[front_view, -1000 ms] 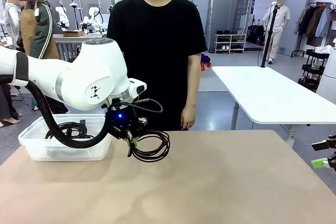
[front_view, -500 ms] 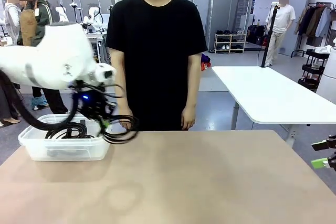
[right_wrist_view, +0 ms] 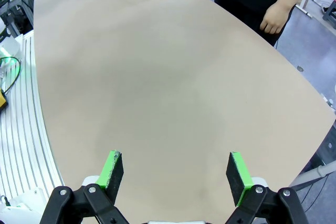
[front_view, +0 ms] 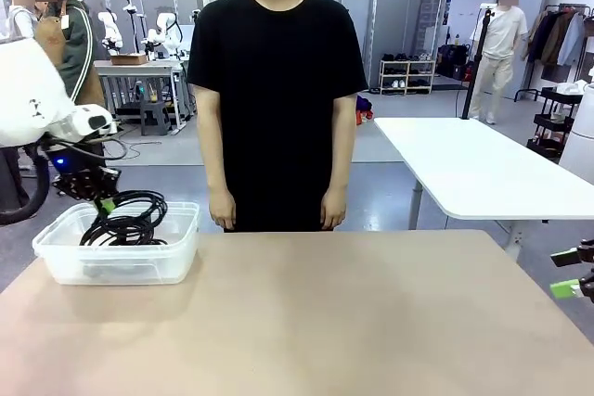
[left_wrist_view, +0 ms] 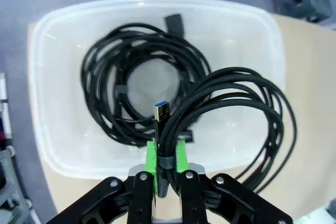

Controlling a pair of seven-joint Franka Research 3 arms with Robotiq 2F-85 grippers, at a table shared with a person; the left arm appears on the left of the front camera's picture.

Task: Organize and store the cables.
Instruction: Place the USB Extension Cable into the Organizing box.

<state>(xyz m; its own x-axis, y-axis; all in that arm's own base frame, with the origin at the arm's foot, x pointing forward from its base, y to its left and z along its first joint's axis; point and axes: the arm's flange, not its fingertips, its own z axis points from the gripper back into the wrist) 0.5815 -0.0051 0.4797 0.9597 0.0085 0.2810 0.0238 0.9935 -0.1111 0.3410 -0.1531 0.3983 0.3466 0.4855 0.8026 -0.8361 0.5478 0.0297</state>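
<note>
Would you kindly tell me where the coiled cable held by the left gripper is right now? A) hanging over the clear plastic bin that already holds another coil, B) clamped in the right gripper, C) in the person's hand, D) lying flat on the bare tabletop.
A: the left gripper is shut on the coiled cable above the clear plastic bin, where another coil already lies.

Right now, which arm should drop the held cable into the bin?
Left. Its gripper is shut on the cable, hanging over the bin. The right gripper is open, holds nothing, and sits across the table.
</note>
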